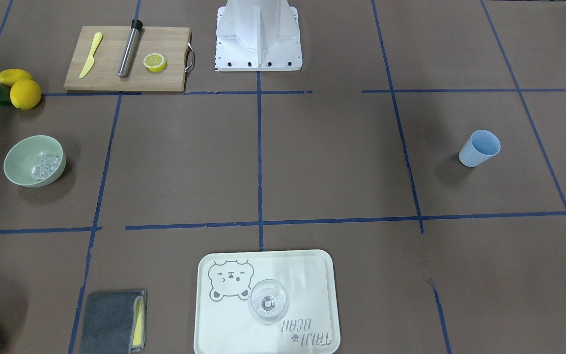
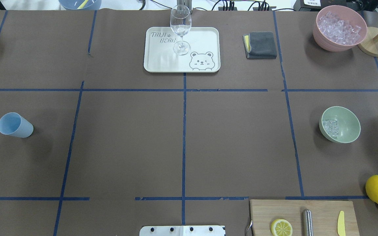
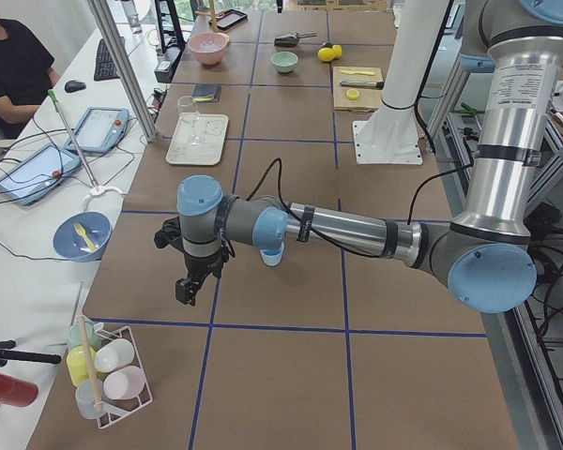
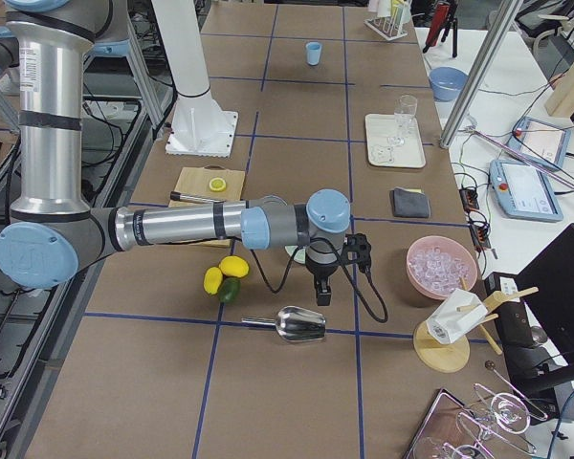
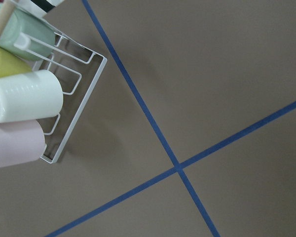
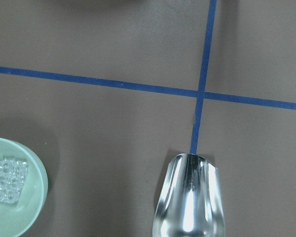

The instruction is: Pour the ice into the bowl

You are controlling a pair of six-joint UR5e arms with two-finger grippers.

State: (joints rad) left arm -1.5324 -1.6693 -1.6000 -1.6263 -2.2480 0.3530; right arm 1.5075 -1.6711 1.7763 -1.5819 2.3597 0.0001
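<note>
The scoop (image 6: 190, 197) lies on the table at bottom centre. Ice (image 2: 330, 127) sits in the bowl (image 2: 351, 129), right of centre. The left gripper (image 3: 188, 287) is open and holds nothing. The right gripper (image 4: 321, 291) holds nothing either, but I cannot tell whether it is open. A low sweep by the right arm could tip the bowl.

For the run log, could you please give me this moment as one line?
ice: in bowl | scoop: lying beside bowl, apart | left hand: open, empty | right hand: open/shut unclear, empty

Ice (image 2: 331, 127) in bowl (image 2: 349, 126) at robot's right, cup (image 2: 13, 125) far left, glass (image 2: 180, 26) on tray (image 2: 162, 59) ahead between them
</note>
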